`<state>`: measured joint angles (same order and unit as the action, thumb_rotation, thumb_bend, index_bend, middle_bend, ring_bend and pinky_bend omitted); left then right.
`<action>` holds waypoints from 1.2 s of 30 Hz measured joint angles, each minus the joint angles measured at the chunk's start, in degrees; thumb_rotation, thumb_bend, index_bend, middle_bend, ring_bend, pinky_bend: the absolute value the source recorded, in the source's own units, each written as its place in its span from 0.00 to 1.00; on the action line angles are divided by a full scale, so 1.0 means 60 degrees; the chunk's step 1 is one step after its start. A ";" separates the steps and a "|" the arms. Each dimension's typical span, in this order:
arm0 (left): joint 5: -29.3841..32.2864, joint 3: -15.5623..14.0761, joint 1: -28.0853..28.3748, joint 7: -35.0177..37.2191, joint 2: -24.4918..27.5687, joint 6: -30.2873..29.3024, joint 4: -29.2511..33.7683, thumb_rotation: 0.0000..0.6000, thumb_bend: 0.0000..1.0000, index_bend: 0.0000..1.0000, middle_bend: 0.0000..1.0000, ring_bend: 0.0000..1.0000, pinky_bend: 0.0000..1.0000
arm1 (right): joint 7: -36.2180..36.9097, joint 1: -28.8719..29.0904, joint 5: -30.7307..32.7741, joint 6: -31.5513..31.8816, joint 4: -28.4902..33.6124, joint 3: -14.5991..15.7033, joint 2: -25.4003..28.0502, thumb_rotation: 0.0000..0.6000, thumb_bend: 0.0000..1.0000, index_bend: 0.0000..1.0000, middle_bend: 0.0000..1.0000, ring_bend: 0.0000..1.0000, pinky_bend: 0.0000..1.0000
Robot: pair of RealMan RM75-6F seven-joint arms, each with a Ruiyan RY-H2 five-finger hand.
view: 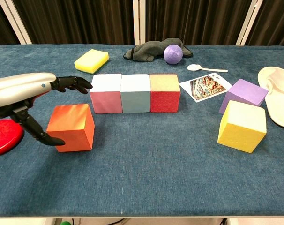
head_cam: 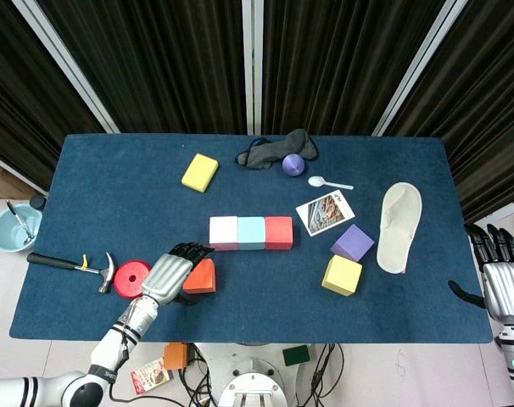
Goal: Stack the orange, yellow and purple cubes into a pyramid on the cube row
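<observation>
Head view: left hand spread wide around the orange cube near-left of the cube row, yellow cube and purple cube right, right hand open off the bench; chest view: thumb touching orange cube, fingers above.

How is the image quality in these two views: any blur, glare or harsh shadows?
Head view: sharp and evenly lit, only soft shadows beside the cube row; the right robot hand is cut by the frame edge. Chest view: orange cube crisp, no glare; the left robot hand looks enlarged by nearness.
</observation>
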<state>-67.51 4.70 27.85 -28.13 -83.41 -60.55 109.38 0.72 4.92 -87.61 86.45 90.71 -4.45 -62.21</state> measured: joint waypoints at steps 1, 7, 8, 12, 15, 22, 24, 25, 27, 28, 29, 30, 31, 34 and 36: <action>0.0105 0.0001 0.0013 -0.0088 -0.0064 -0.0074 0.0000 1.00 0.08 0.13 0.18 0.13 0.17 | 0.0019 0.0005 0.0009 -0.0015 -0.0015 0.0000 -0.0005 1.00 0.12 0.00 0.07 0.00 0.06; 0.0447 -0.0043 0.0102 -0.0283 -0.0337 -0.0291 -0.0095 1.00 0.08 0.15 0.19 0.14 0.18 | 0.0066 0.0038 0.0006 -0.0075 -0.0107 0.0012 -0.0053 1.00 0.12 0.00 0.07 0.00 0.06; 0.0438 -0.0070 0.0110 -0.0287 -0.0389 -0.0322 -0.0104 1.00 0.08 0.16 0.19 0.14 0.18 | 0.0069 0.0039 0.0007 -0.0082 -0.0113 0.0016 -0.0056 1.00 0.12 0.00 0.07 0.00 0.06; 0.0461 -0.0099 0.0170 -0.0364 -0.0571 -0.0404 -0.0245 1.00 0.09 0.18 0.21 0.16 0.21 | 0.0121 0.0020 0.0007 -0.0047 -0.0131 0.0019 -0.0060 1.00 0.12 0.00 0.07 0.00 0.06; 0.0495 -0.0124 0.0201 -0.0572 -0.0690 -0.0541 -0.0385 1.00 0.09 0.19 0.22 0.17 0.21 | 0.0152 -0.0010 0.0018 -0.0030 -0.0148 0.0034 -0.0042 1.00 0.12 0.00 0.07 0.00 0.06; 0.0548 -0.0204 0.0179 -0.0423 -0.0872 -0.0698 -0.0603 1.00 0.18 0.32 0.32 0.28 0.32 | 0.0169 -0.0055 -0.0005 0.0018 -0.0143 0.0065 -0.0030 1.00 0.12 0.00 0.07 0.00 0.06; 0.0478 -0.0202 0.0163 -0.0275 -0.0974 -0.0744 -0.0775 1.00 0.24 0.38 0.40 0.34 0.37 | 0.0162 -0.0059 -0.0010 0.0030 -0.0128 0.0065 -0.0026 1.00 0.12 0.00 0.07 0.00 0.06; 0.0419 -0.0203 0.0151 -0.0224 -0.1013 -0.0789 -0.0863 1.00 0.25 0.39 0.42 0.36 0.38 | 0.0161 -0.0062 -0.0013 0.0036 -0.0120 0.0065 -0.0020 1.00 0.12 0.00 0.07 0.00 0.06; 0.0254 -0.0208 0.0105 -0.0088 -0.1044 -0.0934 -0.0975 1.00 0.28 0.42 0.46 0.39 0.42 | 0.0152 -0.0070 -0.0009 0.0047 -0.0103 0.0061 -0.0006 1.00 0.12 0.00 0.07 0.00 0.06; 0.0185 -0.0211 0.0084 -0.0039 -0.1010 -0.0990 -0.0955 1.00 0.28 0.43 0.46 0.39 0.42 | 0.0146 -0.0072 -0.0005 0.0048 -0.0097 0.0058 0.0001 1.00 0.12 0.00 0.07 0.00 0.06; 0.0106 -0.0216 0.0057 -0.0002 -0.0920 -0.1046 -0.0881 1.00 0.28 0.43 0.47 0.39 0.42 | 0.0146 -0.0072 -0.0001 0.0049 -0.0087 0.0055 0.0006 1.00 0.12 0.00 0.07 0.00 0.06; 0.0042 -0.0219 0.0037 0.0020 -0.0824 -0.1096 -0.0801 1.00 0.28 0.43 0.47 0.39 0.42 | 0.0142 -0.0070 0.0002 0.0050 -0.0071 0.0049 0.0015 1.00 0.12 0.00 0.07 0.00 0.06; -0.0032 -0.0221 0.0018 0.0035 -0.0709 -0.1146 -0.0704 1.00 0.28 0.43 0.47 0.39 0.42 | 0.0131 -0.0068 0.0002 0.0051 -0.0059 0.0045 0.0020 1.00 0.12 0.00 0.07 0.00 0.06; -0.0231 -0.0189 -0.0021 0.0089 -0.0194 -0.1279 -0.0278 1.00 0.28 0.43 0.47 0.39 0.42 | 0.0074 -0.0059 -0.0020 0.0064 0.0006 0.0035 0.0042 1.00 0.12 0.00 0.07 0.00 0.06; -0.0335 -0.0077 0.0005 0.0218 0.0260 -0.1288 0.0029 1.00 0.28 0.43 0.47 0.39 0.42 | 0.0000 -0.0054 -0.0035 0.0077 0.0076 0.0027 0.0065 1.00 0.12 0.00 0.07 0.00 0.06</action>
<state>-69.52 4.24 27.87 -26.83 -81.85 -68.28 109.55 0.72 4.59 -87.83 86.91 91.16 -4.28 -61.81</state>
